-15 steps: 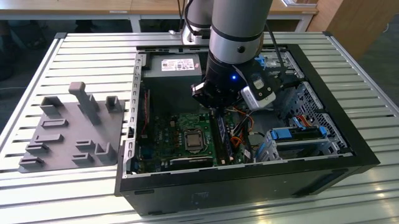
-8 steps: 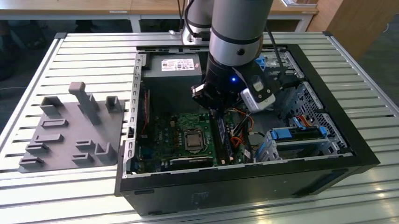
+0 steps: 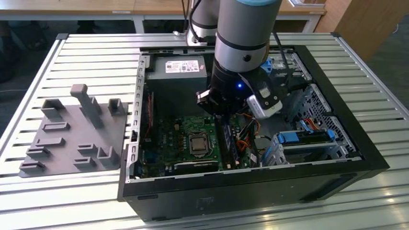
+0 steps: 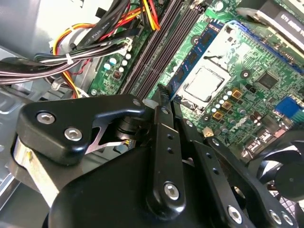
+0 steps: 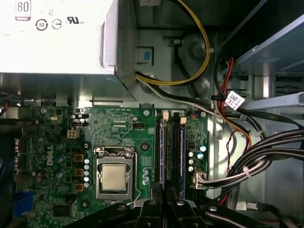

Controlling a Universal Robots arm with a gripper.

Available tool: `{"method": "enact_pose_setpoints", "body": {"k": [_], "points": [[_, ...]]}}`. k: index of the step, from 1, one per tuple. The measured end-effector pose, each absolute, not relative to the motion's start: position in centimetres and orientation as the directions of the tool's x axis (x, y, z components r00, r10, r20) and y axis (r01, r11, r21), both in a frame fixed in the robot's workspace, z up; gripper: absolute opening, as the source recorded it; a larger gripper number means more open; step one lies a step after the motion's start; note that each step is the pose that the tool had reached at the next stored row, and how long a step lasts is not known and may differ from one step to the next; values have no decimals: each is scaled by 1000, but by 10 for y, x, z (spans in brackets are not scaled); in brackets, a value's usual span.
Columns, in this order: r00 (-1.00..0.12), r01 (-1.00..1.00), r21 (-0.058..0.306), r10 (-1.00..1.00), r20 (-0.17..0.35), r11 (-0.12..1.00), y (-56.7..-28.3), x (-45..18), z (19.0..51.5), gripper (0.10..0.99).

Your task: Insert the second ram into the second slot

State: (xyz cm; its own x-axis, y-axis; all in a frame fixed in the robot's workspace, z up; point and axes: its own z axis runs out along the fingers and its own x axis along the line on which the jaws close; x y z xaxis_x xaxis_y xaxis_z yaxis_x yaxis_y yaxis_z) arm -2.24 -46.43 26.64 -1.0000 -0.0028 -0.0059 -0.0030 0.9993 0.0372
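second wrist view, gripper (image 4: 165,95) closed tight on second ram (image 4: 192,59), ram's near end hidden behind it

You get glare off the table (image 3: 268,218) and a shadowed computer case (image 3: 243,194) in the exterior view, and a washed-out power supply (image 5: 57,47) in the first wrist view.

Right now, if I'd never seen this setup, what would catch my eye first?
The thick robot arm reaches down into an open computer case on the slatted metal table. Inside sits the green motherboard with its silver processor, and a dark-blue ram stick stands upright in a slot beside it. On the exterior view's left lies a grey holder plate with pegs.
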Motion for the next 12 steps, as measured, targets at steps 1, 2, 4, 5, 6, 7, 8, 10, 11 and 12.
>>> {"method": "enact_pose_setpoints", "body": {"k": [1,2,4,5,6,7,8,10,11,12], "points": [[-1000,-3,37,-3,-6,999,-464,-22,265,141],[-1000,-3,37,-3,-6,999,-464,-22,263,141],[-1000,-3,37,-3,-6,999,-464,-22,260,141],[-1000,-3,37,-3,-6,999,-464,-22,258,141],[-1000,-3,37,-2,-6,999,-464,-22,256,141],[-1000,-2,37,-2,-6,999,-464,-22,254,141],[-1000,-2,37,-2,-6,999,-464,-22,253,141],[-1000,-2,37,-2,-6,999,-464,-22,249,141],[-1000,-2,37,-1,-6,999,-464,-22,247,141],[-1000,-2,37,-1,-6,999,-464,-22,245,141]]}}
